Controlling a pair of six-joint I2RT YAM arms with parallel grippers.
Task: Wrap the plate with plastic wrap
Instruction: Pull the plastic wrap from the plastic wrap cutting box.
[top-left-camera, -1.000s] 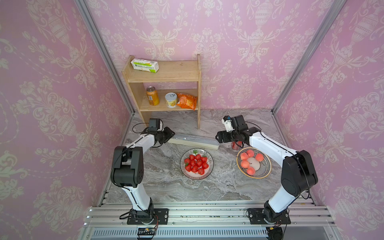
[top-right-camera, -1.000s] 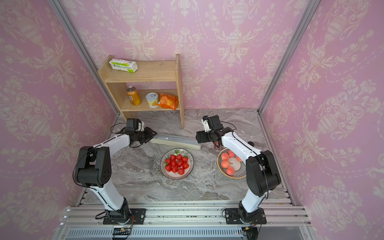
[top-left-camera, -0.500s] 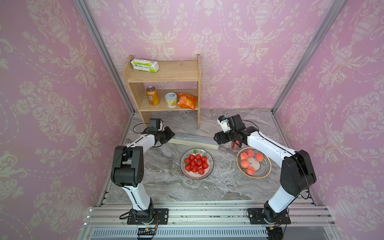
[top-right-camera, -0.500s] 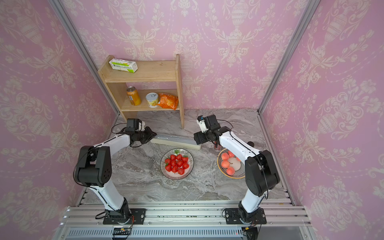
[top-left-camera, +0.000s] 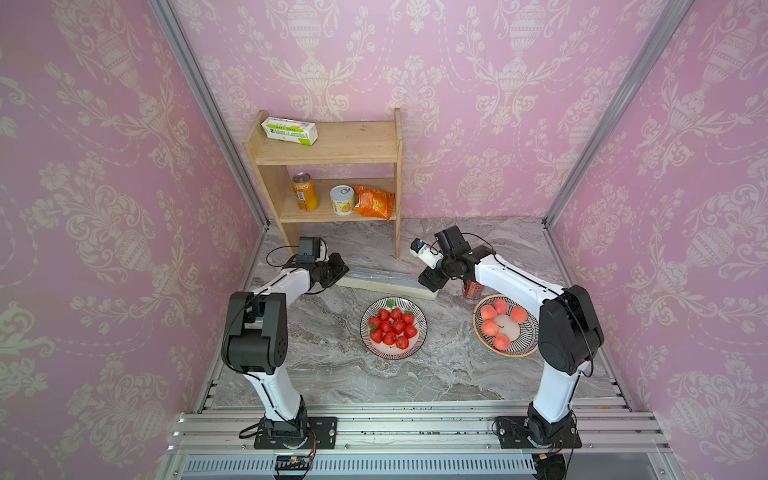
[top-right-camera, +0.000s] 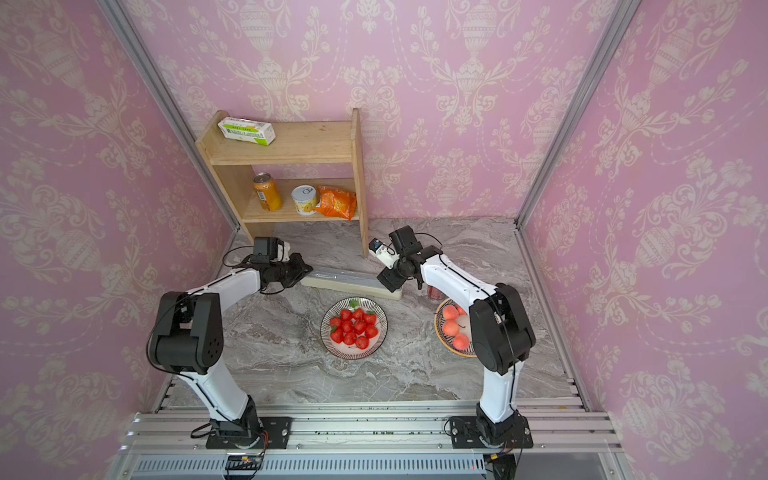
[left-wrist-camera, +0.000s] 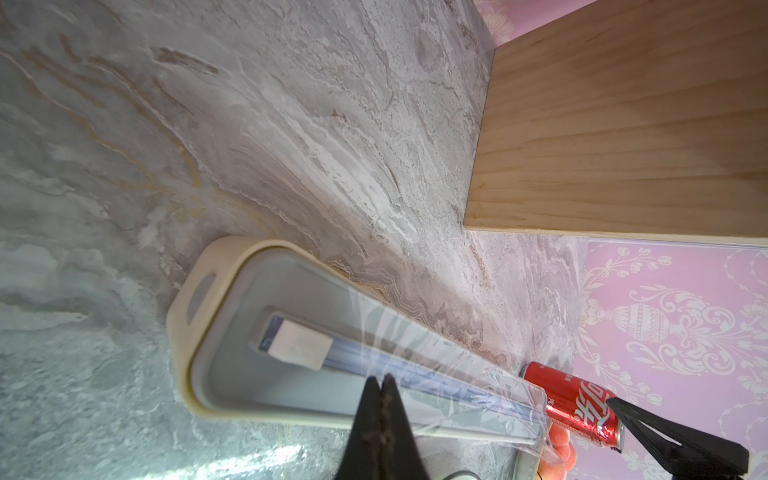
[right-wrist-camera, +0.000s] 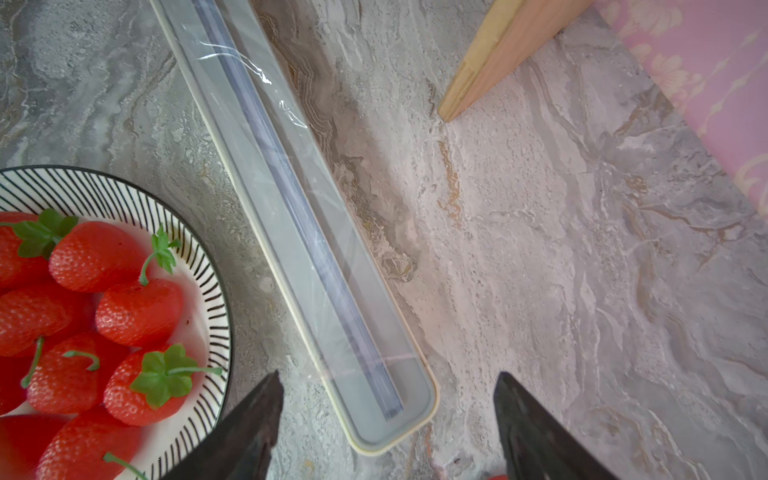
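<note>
Pinching the plastic wrap (left-wrist-camera: 436, 374), the left claw (left-wrist-camera: 379, 379) sits over the dispenser box (left-wrist-camera: 187, 332) toward the back edge of the bench (top-left-camera: 332, 374). The right claw (right-wrist-camera: 388, 376), spread and empty, straddles its other end. The wrap's edges are hard to trace.

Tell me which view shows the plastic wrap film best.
Left wrist: the plastic wrap shows crinkled over the dispenser box, pinched by the left gripper. Right wrist shows faint glints; both top views only a sheen.

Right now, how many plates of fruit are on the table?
2. The plate of strawberries sits mid-table, just in front of the dispenser box; the plate of peaches lies to its right, partly beneath the right arm. No other plate shows.
</note>
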